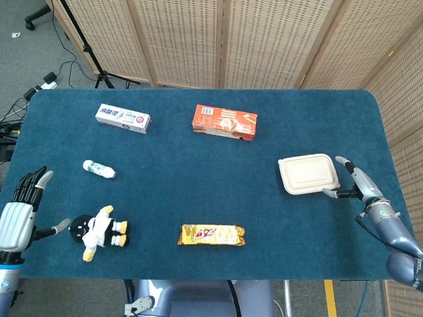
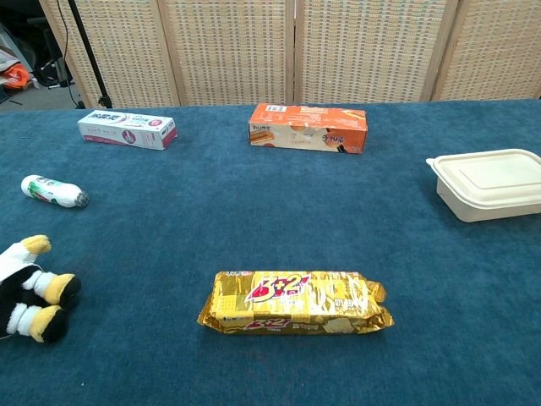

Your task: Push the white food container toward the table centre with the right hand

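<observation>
Head view:
Container (image 1: 308,174): white, lid closed, contents hidden; lies on the table (image 1: 198,198), right of the orange box (image 1: 225,122) and nearer the front edge.
Right hand (image 1: 353,183): just beside the container's right end, fingers spread and holding nothing; one fingertip reaches toward the container's near right corner, but contact cannot be made out.
Left hand (image 1: 18,214): at the table's left front corner, well apart from the container, fingers spread, holding nothing.
Orange box: closed, near the back of the table, left of the container.
Toothpaste box (image 1: 123,118): closed, left of the orange box.
Bottle (image 1: 98,169): small, white, lying on its side, in front of the toothpaste box.
Penguin toy (image 1: 99,231): lying down, just right of the left hand.
Biscuit pack (image 1: 211,234): gold, sealed, in front of the orange box near the front edge.

Chest view:
Container (image 2: 489,183): at the right edge of the picture, its right end cut off; lid on, inside not visible.
Hands: neither shows.
Orange box (image 2: 308,128): left of the container, further back.
Toothpaste box (image 2: 127,129): left of the orange box.
Bottle (image 2: 53,191): on its side near the left edge.
Penguin toy (image 2: 30,292): partly cut off at the left edge.
Biscuit pack (image 2: 294,302): in front of the orange box, print too small to read surely.
</observation>
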Motion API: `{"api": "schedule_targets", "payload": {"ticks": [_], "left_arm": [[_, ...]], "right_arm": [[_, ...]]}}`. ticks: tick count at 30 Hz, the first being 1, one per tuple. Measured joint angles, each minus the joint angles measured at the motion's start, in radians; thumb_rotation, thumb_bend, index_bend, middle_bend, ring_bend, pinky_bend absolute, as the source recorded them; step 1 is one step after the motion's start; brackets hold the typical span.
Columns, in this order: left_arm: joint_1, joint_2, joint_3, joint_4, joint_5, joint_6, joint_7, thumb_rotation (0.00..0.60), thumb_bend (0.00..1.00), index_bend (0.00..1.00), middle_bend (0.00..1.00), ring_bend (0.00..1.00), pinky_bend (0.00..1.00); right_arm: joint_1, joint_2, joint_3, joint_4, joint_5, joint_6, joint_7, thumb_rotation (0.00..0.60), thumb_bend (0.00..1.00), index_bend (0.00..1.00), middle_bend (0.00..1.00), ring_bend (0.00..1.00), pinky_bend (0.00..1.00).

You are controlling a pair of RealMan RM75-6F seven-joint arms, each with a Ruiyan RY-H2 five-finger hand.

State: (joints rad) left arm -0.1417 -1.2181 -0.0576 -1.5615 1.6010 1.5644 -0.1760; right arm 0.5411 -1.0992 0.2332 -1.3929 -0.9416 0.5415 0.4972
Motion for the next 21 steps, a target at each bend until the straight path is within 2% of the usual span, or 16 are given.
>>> {"api": "schedule_targets", "payload": {"ticks": [21], "left_arm": [[0.001, -0.001, 0.004, -0.004, 0.006, 0.005, 0.013, 0.600, 0.10, 0.00, 0.00, 0.00, 0.03]], "right_arm": [[-0.005, -0.077, 0.013, 0.125, -0.062, -0.091, 0.070, 0.600, 0.26, 0.02, 0.00, 0.00, 0.04]]}}
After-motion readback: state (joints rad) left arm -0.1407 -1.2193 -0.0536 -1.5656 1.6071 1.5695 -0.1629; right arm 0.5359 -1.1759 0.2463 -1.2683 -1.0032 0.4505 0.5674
